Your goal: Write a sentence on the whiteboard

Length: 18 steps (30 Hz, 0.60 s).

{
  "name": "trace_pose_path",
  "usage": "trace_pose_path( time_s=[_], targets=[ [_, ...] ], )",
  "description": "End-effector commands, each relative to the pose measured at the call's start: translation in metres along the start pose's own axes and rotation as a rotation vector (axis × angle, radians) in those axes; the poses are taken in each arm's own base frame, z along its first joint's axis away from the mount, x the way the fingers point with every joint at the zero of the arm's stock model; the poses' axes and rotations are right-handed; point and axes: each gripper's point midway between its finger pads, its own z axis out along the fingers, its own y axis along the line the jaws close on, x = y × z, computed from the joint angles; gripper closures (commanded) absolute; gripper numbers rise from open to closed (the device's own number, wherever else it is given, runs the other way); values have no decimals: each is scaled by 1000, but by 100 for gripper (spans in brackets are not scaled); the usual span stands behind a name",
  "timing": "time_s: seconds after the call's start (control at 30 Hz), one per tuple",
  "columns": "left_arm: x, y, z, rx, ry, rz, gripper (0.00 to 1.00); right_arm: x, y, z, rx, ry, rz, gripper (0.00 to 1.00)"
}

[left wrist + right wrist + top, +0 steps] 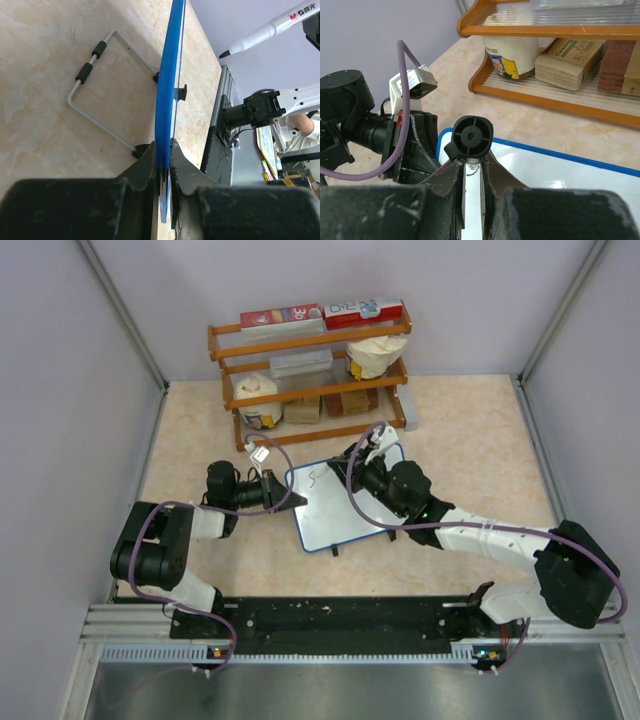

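Left fingers [150, 165]: closed on the blue frame of the board [345, 505]. One finger is pressed on each face, at the middle of the board's left edge. Left gripper [164, 155] is thus clamped on the board, with its arm stretched out to the left of the board.

Right fingers [447, 180]: closed around the barrel of a marker [471, 137]. Its black rear end is turned to the wrist camera and its tip is pointed down at the board. Right gripper [472, 170] is held above the board's far half. In the left wrist view the marker is seen as a white barrel with a dark tip, near the writing face but with a gap between tip and face.

Board: in the top view the white face is turned up and the frame is skewed on the table [470, 430]. One small dark stroke [312, 477] is noted near the board's far left corner. No other writing can be made out.

A bent wire stand [80, 107] with two black sleeves is seen on the board's back side, lying towards the table.

A wooden rack [310, 370] holding tubs and boxes is placed beyond the board's far edge, apart from it.
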Motion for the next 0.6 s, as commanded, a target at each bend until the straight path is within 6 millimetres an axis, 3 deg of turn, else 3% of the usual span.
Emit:
trace_pose_path(
  time_s=[0.0, 0.57],
  targets=[
    [-8, 10, 3, -34, -24, 44, 100, -20, 4, -1, 6, -61, -26, 100],
    [-8, 10, 3, -34, -24, 44, 100, -17, 2, 5, 19, -47, -41, 100]
  ],
)
